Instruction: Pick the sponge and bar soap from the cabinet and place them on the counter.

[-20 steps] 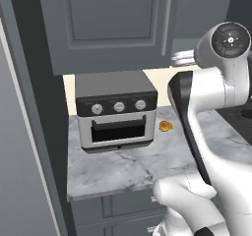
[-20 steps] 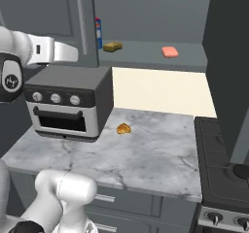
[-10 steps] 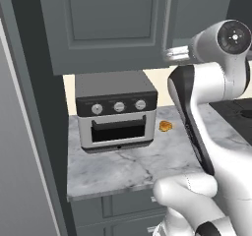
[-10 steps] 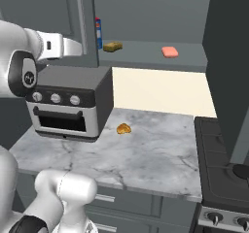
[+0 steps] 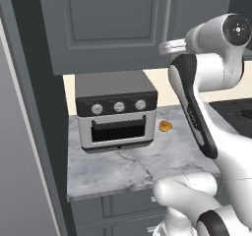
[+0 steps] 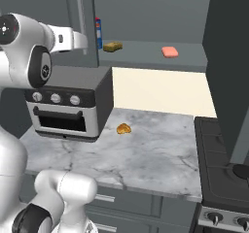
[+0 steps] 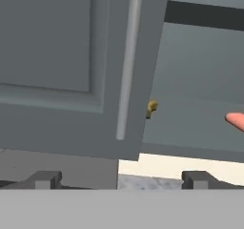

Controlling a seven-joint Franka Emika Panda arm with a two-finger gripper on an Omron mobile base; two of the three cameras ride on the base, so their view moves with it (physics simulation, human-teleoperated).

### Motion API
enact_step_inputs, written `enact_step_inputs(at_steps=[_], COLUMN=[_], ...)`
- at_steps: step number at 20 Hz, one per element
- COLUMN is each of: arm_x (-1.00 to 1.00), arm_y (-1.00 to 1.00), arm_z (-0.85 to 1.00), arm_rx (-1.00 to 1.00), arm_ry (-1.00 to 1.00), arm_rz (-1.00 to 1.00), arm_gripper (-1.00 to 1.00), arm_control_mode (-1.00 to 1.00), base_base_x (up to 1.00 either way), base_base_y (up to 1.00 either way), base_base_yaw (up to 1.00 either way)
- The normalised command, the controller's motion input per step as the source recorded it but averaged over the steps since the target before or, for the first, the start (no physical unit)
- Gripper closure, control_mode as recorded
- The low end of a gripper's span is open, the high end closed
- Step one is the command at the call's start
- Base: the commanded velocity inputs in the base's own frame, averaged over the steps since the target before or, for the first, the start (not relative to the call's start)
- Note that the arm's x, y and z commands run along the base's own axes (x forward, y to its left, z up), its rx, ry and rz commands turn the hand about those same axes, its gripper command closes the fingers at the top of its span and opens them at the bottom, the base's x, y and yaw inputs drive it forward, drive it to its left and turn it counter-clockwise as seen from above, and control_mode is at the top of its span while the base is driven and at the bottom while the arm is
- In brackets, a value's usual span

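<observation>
The cabinet (image 6: 73, 8) stands with its right side open, and on its grey shelf (image 6: 141, 52) lie the tan sponge (image 6: 113, 46) and, further right, the pink bar soap (image 6: 169, 52). My gripper (image 6: 83, 41) is open and empty, level with the shelf and just left of the sponge, in front of the closed door's edge. In the hand view the gripper (image 7: 121, 180) faces the door's silver handle (image 7: 128, 61). There the sponge (image 7: 151, 108) peeks past the door edge and the bar soap (image 7: 237, 120) sits at the right border. Below lies the marble counter (image 6: 160, 149).
A silver toaster oven (image 6: 68, 106) stands on the counter's left part, under my arm. A glossy orange lump (image 6: 123, 128) lies beside it. A red and blue box (image 6: 98, 30) stands upright on the shelf by the door edge. A dark stove (image 6: 223, 169) borders the counter on the right.
The arm has lifted, and the hand has risen a little and come closer to the cabinet door's edge. The gripper has stayed open.
</observation>
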Motion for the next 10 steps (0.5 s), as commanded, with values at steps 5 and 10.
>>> enact_step_inputs(at_steps=[5,10], arm_x=[0.34,0.38], arm_y=[0.03,0.04], arm_z=[0.11,0.02], arm_rx=[0.02,0.01], arm_ry=[0.00,0.00], arm_rz=[0.07,0.04], arm_gripper=[-1.00,-1.00], arm_control_mode=[-1.00,-1.00], base_base_x=[0.00,0.00], base_base_y=[0.00,0.00], base_base_yaw=[0.00,0.00])
